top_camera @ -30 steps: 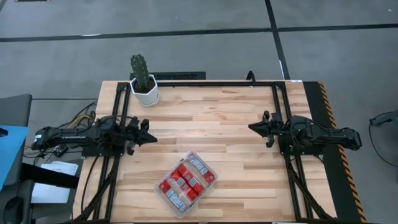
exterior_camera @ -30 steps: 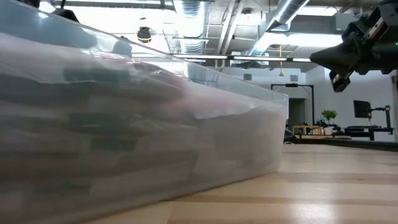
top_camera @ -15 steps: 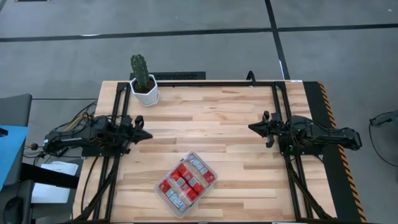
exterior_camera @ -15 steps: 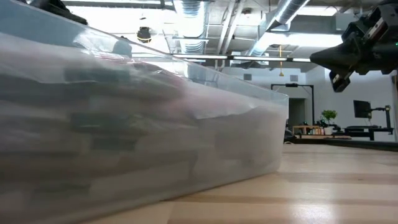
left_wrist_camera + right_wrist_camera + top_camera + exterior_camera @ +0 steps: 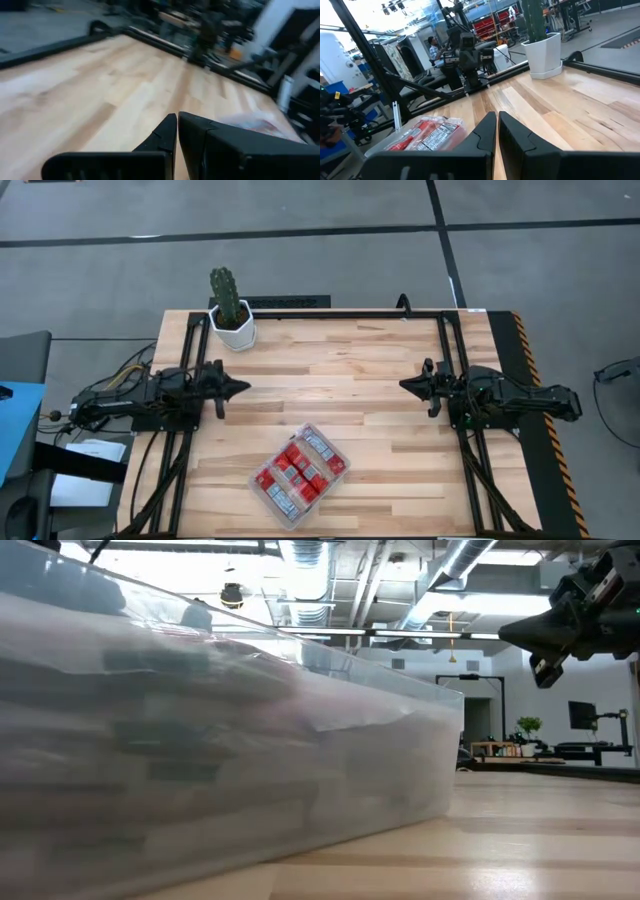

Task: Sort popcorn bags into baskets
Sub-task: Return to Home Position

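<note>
The clear plastic tray [image 5: 300,476] stands on the table near its front edge. Several red popcorn bags [image 5: 297,472] lie flat inside it. The tray also shows in the right wrist view [image 5: 422,134], blurred in the left wrist view [image 5: 249,122], and its wall fills the low view [image 5: 200,740]. My left gripper [image 5: 243,388] hovers shut and empty at the table's left side, behind and left of the tray. My right gripper [image 5: 404,385] hovers slightly open and empty at the right side, above the table, as the low view [image 5: 505,632] also shows.
A white pot with a cactus [image 5: 231,315] stands at the far left corner. Black frame rails [image 5: 445,360] run along the table's left, right and far sides. Bare wood lies between the two grippers [image 5: 320,380].
My left gripper has drawn back a little toward the table's left edge, then shifted slightly toward the far edge, staying above the table. The tray and the bags have not moved.
</note>
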Available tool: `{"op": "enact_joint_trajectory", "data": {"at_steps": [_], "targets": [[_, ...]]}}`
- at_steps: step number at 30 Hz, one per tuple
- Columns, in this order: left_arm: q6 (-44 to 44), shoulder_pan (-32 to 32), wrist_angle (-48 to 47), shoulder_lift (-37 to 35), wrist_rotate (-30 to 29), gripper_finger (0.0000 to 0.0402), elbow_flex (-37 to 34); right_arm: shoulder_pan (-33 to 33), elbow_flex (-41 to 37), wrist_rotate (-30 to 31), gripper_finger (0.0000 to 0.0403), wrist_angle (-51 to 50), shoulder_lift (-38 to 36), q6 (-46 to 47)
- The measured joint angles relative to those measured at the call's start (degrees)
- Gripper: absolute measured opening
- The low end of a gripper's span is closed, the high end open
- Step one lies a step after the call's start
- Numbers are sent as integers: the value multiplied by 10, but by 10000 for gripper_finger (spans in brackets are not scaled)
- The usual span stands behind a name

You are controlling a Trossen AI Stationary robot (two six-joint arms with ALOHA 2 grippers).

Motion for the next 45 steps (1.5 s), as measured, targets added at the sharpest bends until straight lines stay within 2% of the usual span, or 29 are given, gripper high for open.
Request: {"op": "enact_joint_trajectory", "data": {"at_steps": [3, 5, 45], "targets": [[-20, 0, 4, 0, -55, 6, 0, 0, 0, 0, 46, 0, 0, 0], [-40, 0, 4, 0, -72, 6, 1, 0, 0, 0, 46, 0, 0, 0], [-41, 0, 1, 0, -66, 6, 1, 0, 0, 0, 46, 1, 0, 0]]}}
